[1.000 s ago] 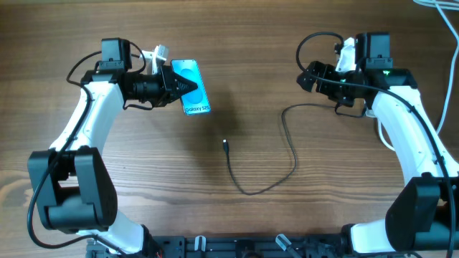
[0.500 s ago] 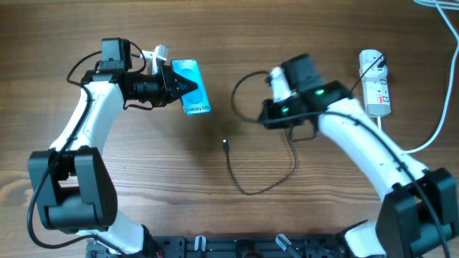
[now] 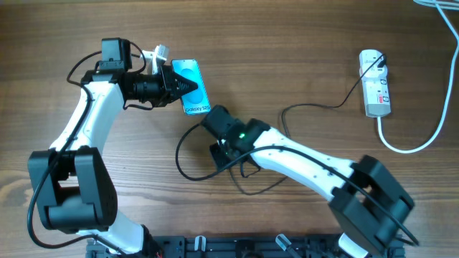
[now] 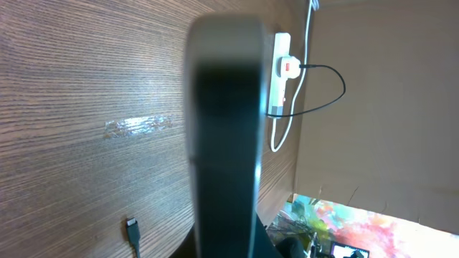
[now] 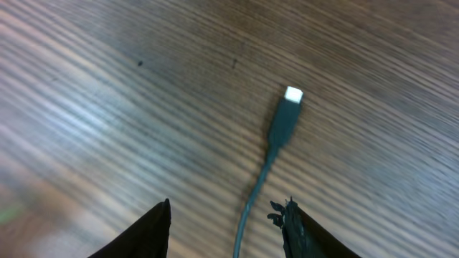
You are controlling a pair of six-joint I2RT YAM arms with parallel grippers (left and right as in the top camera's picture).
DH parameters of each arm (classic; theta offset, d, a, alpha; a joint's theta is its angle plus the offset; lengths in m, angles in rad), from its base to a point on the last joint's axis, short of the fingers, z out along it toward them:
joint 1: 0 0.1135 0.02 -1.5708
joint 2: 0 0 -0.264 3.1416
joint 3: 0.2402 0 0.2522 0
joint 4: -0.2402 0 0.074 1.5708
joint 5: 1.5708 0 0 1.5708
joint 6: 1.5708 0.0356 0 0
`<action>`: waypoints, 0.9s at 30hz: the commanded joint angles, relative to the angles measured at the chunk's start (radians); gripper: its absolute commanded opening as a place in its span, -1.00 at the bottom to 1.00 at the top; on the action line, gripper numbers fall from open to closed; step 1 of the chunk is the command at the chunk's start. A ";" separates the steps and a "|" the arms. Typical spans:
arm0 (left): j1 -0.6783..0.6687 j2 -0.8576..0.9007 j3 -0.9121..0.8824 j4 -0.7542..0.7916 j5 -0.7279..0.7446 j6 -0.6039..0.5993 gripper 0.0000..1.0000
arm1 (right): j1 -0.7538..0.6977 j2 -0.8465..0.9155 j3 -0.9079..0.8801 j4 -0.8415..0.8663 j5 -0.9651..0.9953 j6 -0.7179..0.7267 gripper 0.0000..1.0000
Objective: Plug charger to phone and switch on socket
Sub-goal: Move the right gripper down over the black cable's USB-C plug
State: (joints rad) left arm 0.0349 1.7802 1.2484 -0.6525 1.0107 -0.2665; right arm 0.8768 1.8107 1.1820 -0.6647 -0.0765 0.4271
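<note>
Reaching in over the middle of the table (image 3: 301, 43), the right arm (image 3: 308, 159) hung above the free end of the charger (image 5: 282, 131); in its wrist view the right gripper (image 5: 226, 209) stood about half open, the thin black cable running up between its two fingers (image 5: 156, 228); whether either finger touched the cable could not be told; the metal-tipped connector (image 5: 292, 94) lay flat on the wood just ahead of the fingertips. Up and to the left of centre, the left gripper (image 3: 189, 86) was clamped on the phone (image 3: 192, 72), teal screen facing up, the lettering at the end nearer the right arm; in the left wrist view the phone showed only as a dark blurred bar up the middle. At the far right of the table lay the socket (image 3: 375, 84), well apart from both grippers, with the black plug (image 3: 381, 64) seated in it; from there the cable swung left and passed beneath the right arm; the thick white cord (image 3: 419, 140) curved away toward the right edge.
</note>
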 commanded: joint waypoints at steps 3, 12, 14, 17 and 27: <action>0.003 -0.018 0.008 0.000 0.017 0.027 -0.92 | 0.001 0.064 -0.006 0.062 0.100 0.021 0.02; 0.026 -0.018 0.008 -0.011 -0.036 0.023 -0.92 | 0.001 0.085 -0.013 0.062 0.155 0.074 0.03; 0.053 -0.018 0.008 -0.021 -0.036 0.022 -0.92 | 0.001 0.104 -0.013 0.068 0.131 0.074 0.03; 0.104 -0.018 0.008 -0.053 -0.036 0.016 -0.92 | 0.001 0.129 -0.013 0.084 0.098 0.074 0.04; 0.160 -0.017 0.008 -0.078 -0.070 0.012 -0.92 | 0.001 0.130 -0.013 0.087 0.099 0.117 -0.35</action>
State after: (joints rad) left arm 0.1890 1.7802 1.2484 -0.7300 0.9352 -0.2672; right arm 0.8772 1.9251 1.1801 -0.5819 0.0338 0.5213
